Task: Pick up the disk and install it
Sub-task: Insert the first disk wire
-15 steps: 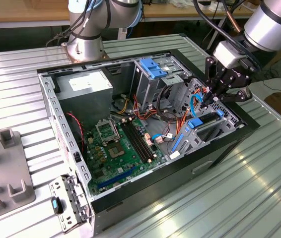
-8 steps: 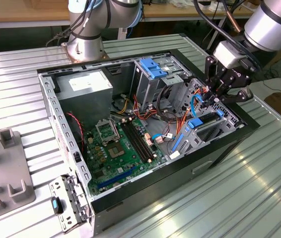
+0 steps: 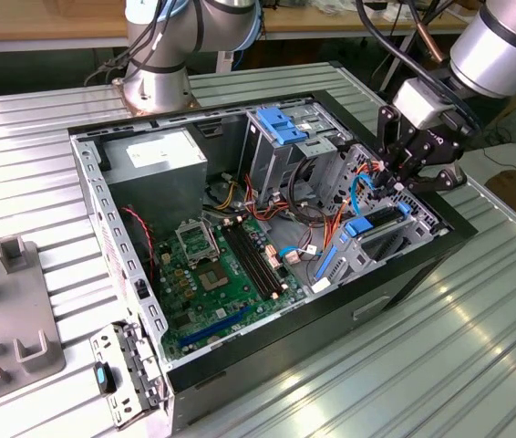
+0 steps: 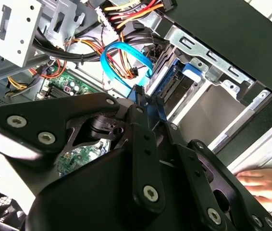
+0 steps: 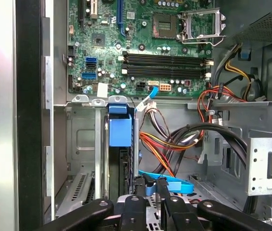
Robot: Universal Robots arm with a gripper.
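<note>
The disk stands on edge in the drive cage at the open computer case's right end in the exterior view, its bright blue carrier rails showing. It also shows in the first wrist view as a blue carrier over a dark slab, and in the second wrist view. My gripper hangs just above and beside that cage. Its black fingers are drawn close together, with a blue data cable running right behind them. Nothing of the disk is between the fingers.
The case lies open on a ribbed metal table, with the motherboard, power supply and a blue latch plate on a grey cage. Orange and black wires crowd the cage. A hand rests outside the case. A grey fixture sits left.
</note>
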